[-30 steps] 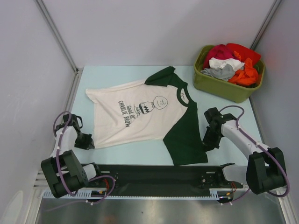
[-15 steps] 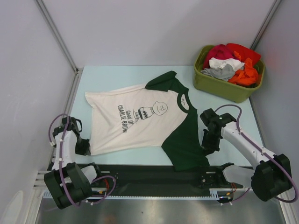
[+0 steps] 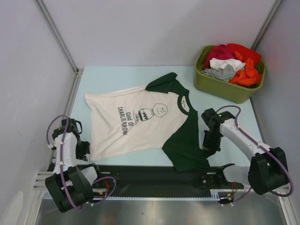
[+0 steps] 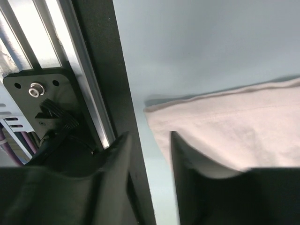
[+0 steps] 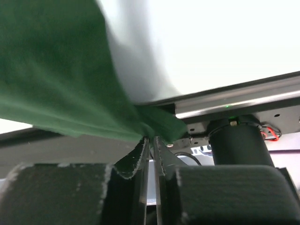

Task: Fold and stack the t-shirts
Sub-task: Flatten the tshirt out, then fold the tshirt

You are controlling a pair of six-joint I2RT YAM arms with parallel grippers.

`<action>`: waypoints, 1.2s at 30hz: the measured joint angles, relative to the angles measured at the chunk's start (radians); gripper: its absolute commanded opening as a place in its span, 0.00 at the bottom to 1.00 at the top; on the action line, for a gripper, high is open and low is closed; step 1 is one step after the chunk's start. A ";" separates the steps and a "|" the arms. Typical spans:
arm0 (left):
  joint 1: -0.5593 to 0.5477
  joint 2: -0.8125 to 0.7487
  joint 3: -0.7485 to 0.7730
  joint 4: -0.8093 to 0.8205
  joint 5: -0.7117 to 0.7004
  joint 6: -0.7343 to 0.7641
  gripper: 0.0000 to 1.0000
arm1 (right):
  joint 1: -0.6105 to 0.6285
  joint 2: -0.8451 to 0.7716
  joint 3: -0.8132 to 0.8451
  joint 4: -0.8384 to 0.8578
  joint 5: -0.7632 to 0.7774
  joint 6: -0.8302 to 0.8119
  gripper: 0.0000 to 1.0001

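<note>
Looking at a pale blue table [image 3: 117,77] with one t-shirt [image 3: 136,117] spread flat across the middle: cream body, black print, dark green sleeves. Got an olive tub [image 3: 225,90] of bunched clothes [image 3: 232,65] off at 2 o'clock from it, just a small gap between. Down at 8 o'clock of the shirt, seeing the left gripper [image 3: 83,149] just beside the cream hem corner, jaws apart, nothing in the gap. Over at 4 o'clock, finding the right gripper [image 3: 209,144] nearly closed, just a thin slit, with green sleeve cloth pinched right at the tips.
</note>
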 measured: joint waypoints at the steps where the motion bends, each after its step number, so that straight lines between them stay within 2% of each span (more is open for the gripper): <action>1: 0.001 0.000 0.001 -0.001 -0.002 -0.001 0.53 | -0.016 0.009 -0.001 0.003 -0.003 -0.007 0.18; 2: 0.002 0.000 0.005 -0.003 -0.003 0.000 0.57 | -0.029 0.017 0.000 0.008 -0.004 -0.014 0.22; 3: 0.003 0.001 0.010 -0.005 -0.003 0.001 0.58 | -0.037 0.025 0.001 0.011 -0.004 -0.019 0.28; 5: 0.003 0.002 0.040 -0.011 -0.004 0.005 0.58 | -0.043 0.045 0.015 0.016 -0.003 -0.040 0.43; 6: 0.004 0.006 0.062 -0.009 -0.001 0.017 0.58 | -0.045 0.056 0.028 0.016 0.001 -0.049 0.55; 9: 0.005 0.031 0.131 0.041 0.045 0.088 0.55 | -0.051 0.103 0.112 0.027 0.027 -0.090 0.66; 12: -0.012 0.047 0.169 0.134 0.118 0.150 0.55 | -0.058 0.173 0.252 0.063 0.048 -0.120 0.71; 16: -0.110 0.104 0.227 0.279 0.192 0.232 0.54 | -0.061 0.279 0.453 0.163 0.051 -0.153 0.70; 19: -0.159 0.210 0.308 0.377 0.222 0.291 0.50 | -0.061 0.360 0.567 0.282 0.051 -0.177 0.60; 20: -0.164 0.244 0.333 0.404 0.226 0.308 0.45 | -0.061 0.391 0.600 0.327 0.051 -0.182 0.56; 21: -0.166 0.294 0.369 0.425 0.228 0.324 0.42 | -0.061 0.423 0.624 0.388 0.049 -0.187 0.42; 23: -0.164 0.406 0.462 0.474 0.225 0.365 0.38 | -0.060 0.496 0.669 0.495 0.043 -0.200 0.26; 29: -0.155 0.671 0.708 0.602 0.219 0.445 0.42 | -0.060 0.770 0.866 0.762 0.038 -0.200 0.27; 34: -0.121 0.848 0.849 0.650 0.284 0.468 0.45 | -0.060 1.032 1.185 0.809 0.018 -0.198 0.32; 36: -0.100 0.927 0.916 0.648 0.323 0.477 0.45 | -0.063 1.079 1.256 0.811 0.015 -0.199 0.38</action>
